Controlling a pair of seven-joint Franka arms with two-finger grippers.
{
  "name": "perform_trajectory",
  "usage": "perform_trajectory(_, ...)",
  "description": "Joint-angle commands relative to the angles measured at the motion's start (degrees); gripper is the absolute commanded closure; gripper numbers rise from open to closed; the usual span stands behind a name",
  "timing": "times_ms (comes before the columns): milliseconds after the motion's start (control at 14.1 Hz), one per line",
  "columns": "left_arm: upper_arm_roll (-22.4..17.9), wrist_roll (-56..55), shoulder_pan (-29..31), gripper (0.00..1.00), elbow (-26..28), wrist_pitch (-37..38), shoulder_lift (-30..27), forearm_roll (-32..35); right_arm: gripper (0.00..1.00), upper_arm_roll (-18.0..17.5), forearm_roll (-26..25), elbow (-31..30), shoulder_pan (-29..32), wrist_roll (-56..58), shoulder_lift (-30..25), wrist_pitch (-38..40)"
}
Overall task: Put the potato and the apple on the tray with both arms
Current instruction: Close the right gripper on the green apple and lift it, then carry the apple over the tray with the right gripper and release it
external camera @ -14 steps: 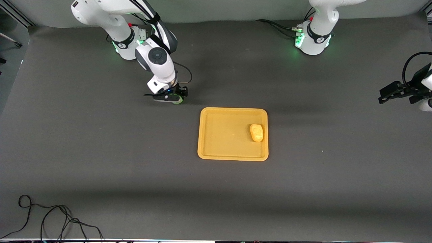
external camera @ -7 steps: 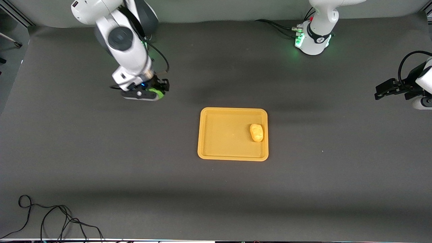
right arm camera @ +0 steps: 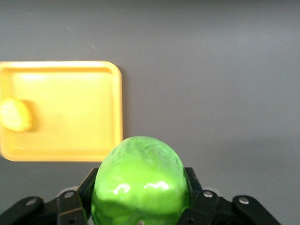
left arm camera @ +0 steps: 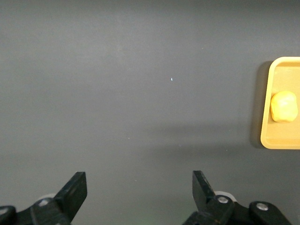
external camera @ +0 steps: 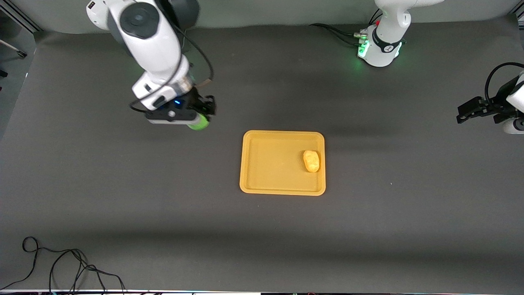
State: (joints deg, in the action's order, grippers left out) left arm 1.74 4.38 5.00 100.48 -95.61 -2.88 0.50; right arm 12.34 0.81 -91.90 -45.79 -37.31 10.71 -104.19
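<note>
1. Over the last second my right gripper (external camera: 199, 119) has lifted the apple (external camera: 199, 122) off the surface (external camera: 123, 196) and now carries it high, pinched between both fingers, short of the tray (external camera: 262, 164).
2. That leaves only the carry and release, I judge.
3. The potato (external camera: 311, 160) already lies in the tray, long axis roughly toward the robots' bases.
4. My left gripper (external camera: 477, 110) waits, spread, well away.
</note>
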Motion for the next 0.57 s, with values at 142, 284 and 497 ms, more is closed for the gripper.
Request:
perform_trajectory(142, 0.4, 1.0, 0.4, 0.00, -1.5, 1.8, -0.7, 0.4, 0.58, -1.1, 3.6, 30.7, -1.0, -4.2, 23.2, 6.5)
perform_trajectory(284, 0.4, 0.9, 0.3, 0.00, -1.1, 1.5, 0.0, 0.4, 0.58, -2.4, 3.3, 36.4, -2.8, -8.8, 29.9, 5.7)
perform_trajectory(497, 0.5, 0.6, 0.3, 0.00, -2.4, 2.8, -0.8, 0.2, 0.58, -2.4, 2.8, 37.3, -6.0, -13.9, 36.8, -0.2)
